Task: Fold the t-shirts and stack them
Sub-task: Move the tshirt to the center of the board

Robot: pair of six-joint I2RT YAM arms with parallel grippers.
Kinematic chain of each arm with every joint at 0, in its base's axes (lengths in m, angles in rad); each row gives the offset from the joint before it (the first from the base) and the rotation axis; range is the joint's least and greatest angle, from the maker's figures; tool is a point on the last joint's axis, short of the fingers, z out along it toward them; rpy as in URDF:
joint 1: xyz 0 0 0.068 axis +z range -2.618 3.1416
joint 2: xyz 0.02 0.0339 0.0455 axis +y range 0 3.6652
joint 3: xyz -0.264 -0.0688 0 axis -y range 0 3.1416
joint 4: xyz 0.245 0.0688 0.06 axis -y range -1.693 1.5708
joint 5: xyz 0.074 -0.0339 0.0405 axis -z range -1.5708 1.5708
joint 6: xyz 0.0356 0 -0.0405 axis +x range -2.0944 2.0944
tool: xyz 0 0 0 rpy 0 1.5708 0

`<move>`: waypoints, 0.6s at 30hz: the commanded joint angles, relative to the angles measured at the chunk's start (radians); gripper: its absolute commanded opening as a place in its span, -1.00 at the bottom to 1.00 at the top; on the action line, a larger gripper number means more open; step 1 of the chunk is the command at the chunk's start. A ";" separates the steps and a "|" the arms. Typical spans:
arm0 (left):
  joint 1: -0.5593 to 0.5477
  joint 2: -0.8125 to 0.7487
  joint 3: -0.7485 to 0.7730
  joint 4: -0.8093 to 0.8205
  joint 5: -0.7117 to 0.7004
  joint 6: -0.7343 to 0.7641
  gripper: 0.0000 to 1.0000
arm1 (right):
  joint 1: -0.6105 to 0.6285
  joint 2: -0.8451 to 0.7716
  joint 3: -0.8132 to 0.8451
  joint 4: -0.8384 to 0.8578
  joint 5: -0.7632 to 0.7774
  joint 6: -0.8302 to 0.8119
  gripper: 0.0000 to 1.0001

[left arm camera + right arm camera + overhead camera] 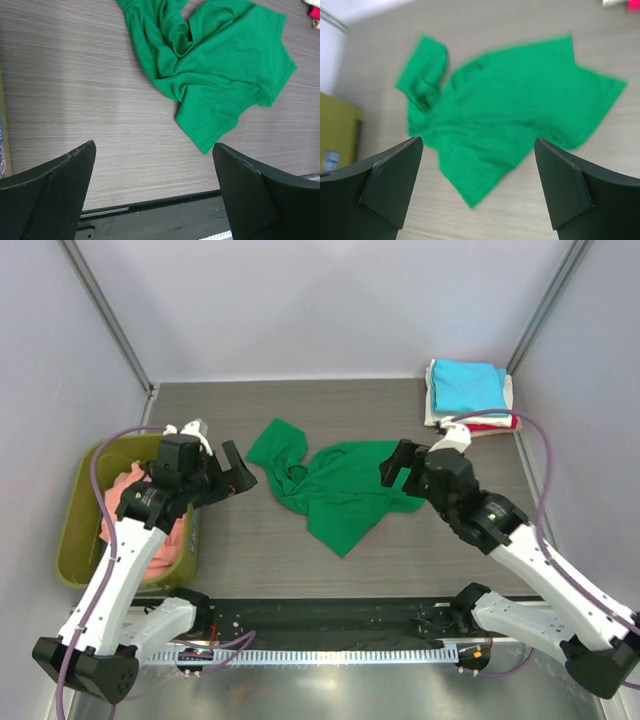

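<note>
A bright green t-shirt (335, 485) lies crumpled and unfolded in the middle of the table; it also shows in the left wrist view (215, 70) and, blurred, in the right wrist view (505, 115). A folded stack stands at the back right, with a cyan t-shirt (468, 385) on top, cream (432, 412) and red (490, 426) under it. A salmon-pink t-shirt (173, 552) lies in the tub. No dark blue-grey shirt shows. My left gripper (238, 468) (154, 145) is open and empty, left of the green shirt. My right gripper (395, 466) (477, 141) is open and empty above its right edge.
The olive-green tub (72, 540) stands at the left edge of the table, beside the left arm. Grey walls close in the table on three sides. A black rail (330, 615) runs along the near edge between the arm bases.
</note>
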 commanded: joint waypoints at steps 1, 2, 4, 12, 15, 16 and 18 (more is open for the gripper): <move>-0.001 -0.011 -0.080 0.111 0.029 -0.023 0.97 | -0.004 0.085 -0.072 -0.031 -0.047 0.060 0.99; -0.003 -0.002 -0.105 0.140 0.063 -0.031 0.94 | -0.005 0.101 -0.095 -0.019 -0.044 0.061 0.99; -0.027 0.043 -0.127 0.168 0.070 -0.043 0.87 | -0.016 0.143 -0.109 0.004 -0.075 0.055 0.99; -0.275 0.224 -0.171 0.317 0.007 -0.142 0.76 | -0.266 0.279 -0.159 0.076 -0.254 0.009 0.99; -0.390 0.336 -0.179 0.392 0.002 -0.190 0.77 | -0.407 0.314 -0.190 0.136 -0.363 0.003 0.99; -0.411 0.366 -0.179 0.419 -0.001 -0.198 0.76 | -0.430 0.328 -0.192 0.145 -0.382 -0.002 0.99; -0.471 0.437 -0.181 0.443 -0.010 -0.213 0.76 | -0.472 0.363 -0.189 0.152 -0.400 -0.006 1.00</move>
